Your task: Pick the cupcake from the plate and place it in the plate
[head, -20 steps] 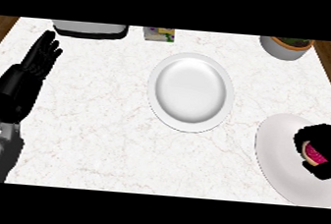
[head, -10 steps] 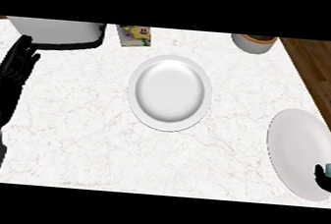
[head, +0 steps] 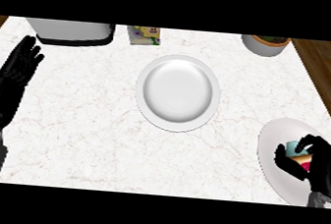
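The robot's right hand (head: 323,166) is at the near right corner of the white marbled worktop (head: 87,127), over the round white plate (head: 275,147) that lies there. Its fingers (head: 313,141) and thumb are curled round the small cupcake with a teal wrapper and pink top (head: 296,150), pinching it from both sides; the hand hides much of the cake. Whether the cupcake rests on this plate or is already lifted clear cannot be told from this steep view.

A second ago the same hand sat over the cupcake on this plate; half a second ago it showed only at the right margin with the cake barely visible; now hand and cake are back in fuller sight, the fingers closed round it. Much of that shift seems to be the view itself swinging, since the whole worktop has slid across the picture too. As a judgement, the grasp is made and the carry is what remains.

The second round white plate (head: 177,92), nearer the middle of the worktop toward the far edge, holds nothing and is well apart from the hand; it is the likely goal.

The left hand (head: 15,72) rests open by the left edge, fingers straight and spread, as it did in both earlier moments.
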`<control>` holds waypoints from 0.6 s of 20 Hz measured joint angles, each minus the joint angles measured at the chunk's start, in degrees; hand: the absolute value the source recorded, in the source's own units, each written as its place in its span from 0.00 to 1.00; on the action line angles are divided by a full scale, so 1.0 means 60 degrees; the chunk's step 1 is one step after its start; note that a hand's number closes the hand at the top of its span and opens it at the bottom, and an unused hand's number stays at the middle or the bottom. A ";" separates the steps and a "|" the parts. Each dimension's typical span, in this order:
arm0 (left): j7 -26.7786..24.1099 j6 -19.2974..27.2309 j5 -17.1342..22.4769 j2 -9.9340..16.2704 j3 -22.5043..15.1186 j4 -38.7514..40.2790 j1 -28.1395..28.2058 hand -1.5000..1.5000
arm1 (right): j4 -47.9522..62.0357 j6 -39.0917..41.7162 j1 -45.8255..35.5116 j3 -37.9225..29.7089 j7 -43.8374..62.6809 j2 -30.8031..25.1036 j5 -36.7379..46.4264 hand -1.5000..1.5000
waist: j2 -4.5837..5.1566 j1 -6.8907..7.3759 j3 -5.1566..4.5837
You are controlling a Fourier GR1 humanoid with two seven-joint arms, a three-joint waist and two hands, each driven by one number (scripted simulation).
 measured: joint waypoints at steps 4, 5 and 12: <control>-0.0030 -0.0069 -0.0016 -0.0134 -0.0177 0.0000 -0.0066 0.50 | -0.2146 0.0233 0.0011 0.1220 0.1325 0.1083 0.0858 1.00 | 0.0089 0.0244 0.0031; -0.0115 -0.0131 -0.0008 -0.0140 -0.0192 0.0006 -0.0031 0.50 | -0.2647 0.0375 0.0029 0.1620 0.1740 0.1242 0.1106 1.00 | 0.0113 0.0329 0.0039; -0.0024 -0.0301 -0.0005 -0.0246 -0.0264 0.0199 -0.0610 0.50 | -0.4484 0.2003 -0.1329 0.4351 0.5535 0.1720 0.2965 1.00 | 0.0269 0.0754 0.0093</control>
